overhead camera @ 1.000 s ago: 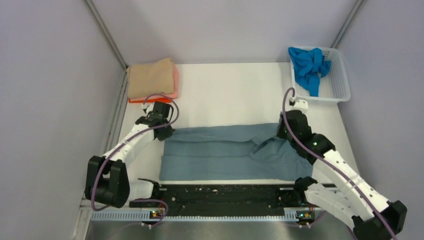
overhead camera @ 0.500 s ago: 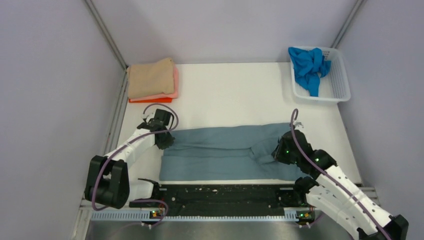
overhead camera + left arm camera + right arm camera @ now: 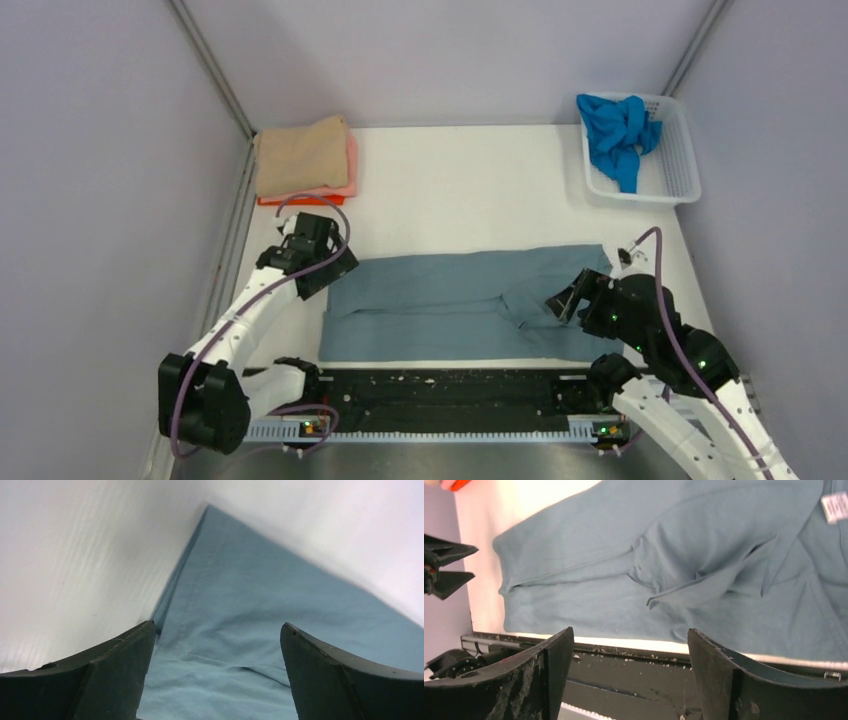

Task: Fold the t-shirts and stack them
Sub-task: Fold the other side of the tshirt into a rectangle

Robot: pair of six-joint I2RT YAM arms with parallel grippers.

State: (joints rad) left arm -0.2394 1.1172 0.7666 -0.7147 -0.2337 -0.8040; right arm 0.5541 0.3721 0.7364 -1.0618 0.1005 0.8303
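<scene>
Since the left claw [image 3: 217, 630] and right claw [image 3: 629, 635] gape empty at either end of the dusty grey-blue cloth t-shirt [image 3: 440, 300], flat on the white tabletop [image 3: 460, 190], pinch matching corners evenly (its right-hand rumple probably needs smoothing first).

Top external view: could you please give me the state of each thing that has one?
grey-blue t-shirt: spread on the table, partly folded, rumpled at one end.
bright blue t-shirt: crumpled in the basket.
tan t-shirt: folded, atop the pink t-shirt.
left gripper: open, empty.
right gripper: open, empty.
</scene>
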